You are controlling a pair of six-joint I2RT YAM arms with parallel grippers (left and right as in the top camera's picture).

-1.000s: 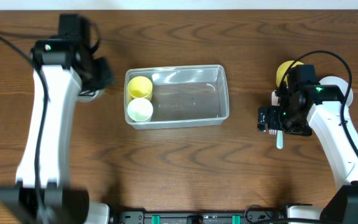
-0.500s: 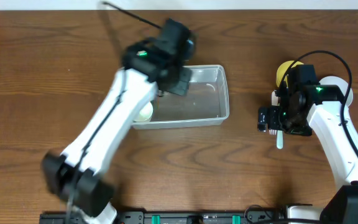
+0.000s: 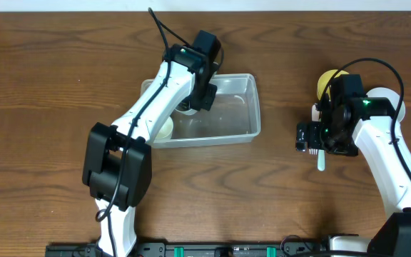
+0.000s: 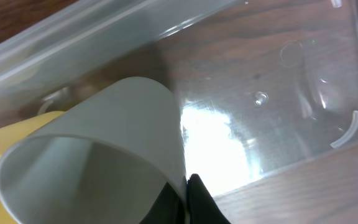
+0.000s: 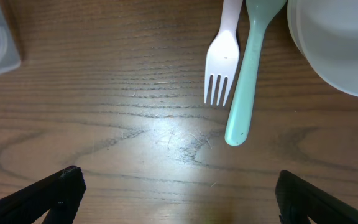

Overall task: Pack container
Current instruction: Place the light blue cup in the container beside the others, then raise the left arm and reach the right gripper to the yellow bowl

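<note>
One pale cup (image 4: 104, 137) is pinched by its wall in the left hand (image 4: 188, 196), tilted low inside the clear container (image 3: 254, 107) just beside a yellow cup (image 4: 5, 134). The container rests on the table (image 3: 48, 86), left of centre. Well apart from it, the right hand (image 5: 179, 190) hovers with fingers spread wide above a white fork (image 5: 222, 62) and a teal handle (image 5: 247, 81), beside a white bowl (image 5: 334, 43).

Clear container (image 3: 230, 118), white cup (image 4: 104, 143), white fork (image 5: 224, 53)
</note>
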